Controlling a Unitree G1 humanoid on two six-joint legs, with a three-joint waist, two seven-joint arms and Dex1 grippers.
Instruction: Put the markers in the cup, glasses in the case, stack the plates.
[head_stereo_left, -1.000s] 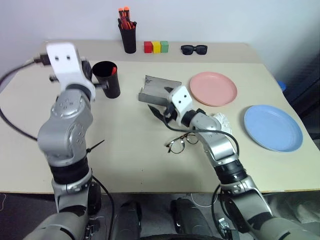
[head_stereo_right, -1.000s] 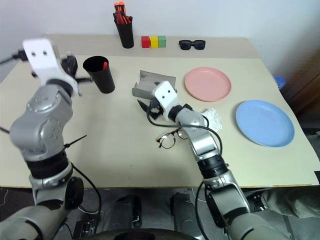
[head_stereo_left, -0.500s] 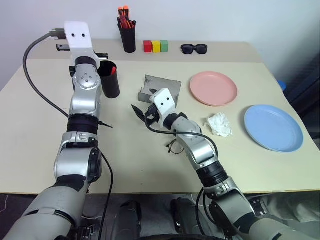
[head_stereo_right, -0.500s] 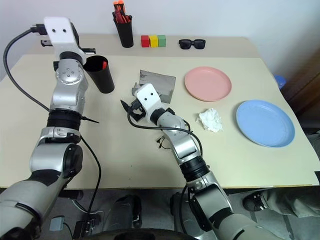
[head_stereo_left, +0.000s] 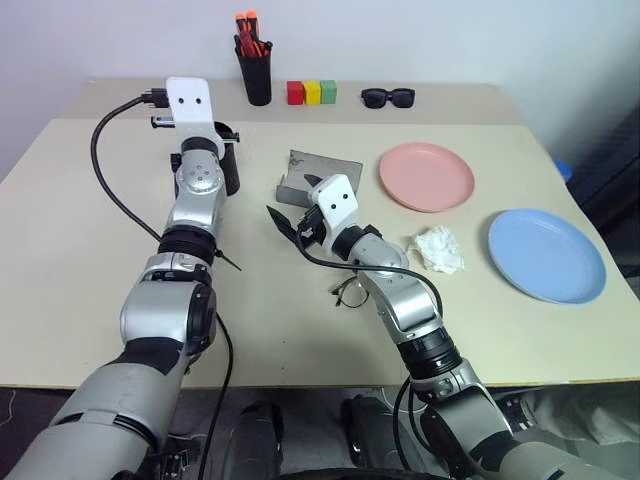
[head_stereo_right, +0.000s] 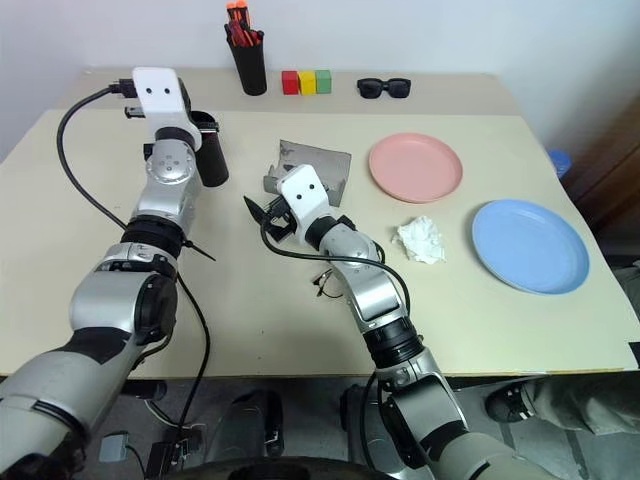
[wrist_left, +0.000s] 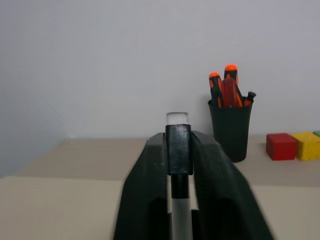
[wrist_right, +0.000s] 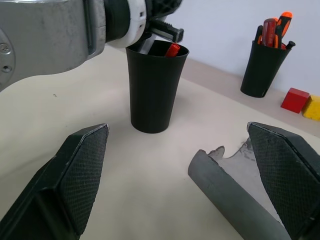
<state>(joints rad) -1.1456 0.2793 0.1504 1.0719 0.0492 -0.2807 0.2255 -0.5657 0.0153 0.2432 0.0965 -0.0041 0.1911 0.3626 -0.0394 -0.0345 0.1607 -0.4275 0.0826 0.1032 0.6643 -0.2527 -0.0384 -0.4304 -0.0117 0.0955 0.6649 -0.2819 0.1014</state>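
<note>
While upright in cup (wrist_right: 153, 90) (tip-up): red marker (wrist_right: 172, 49)

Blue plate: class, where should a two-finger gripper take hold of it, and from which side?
Probably the rim of the blue plate, on the side nearest the robot. It lies flat on the table, shallow and wide, so only its thin raised edge fits between two fingers. Come in low, one finger over the rim and one under.
</note>
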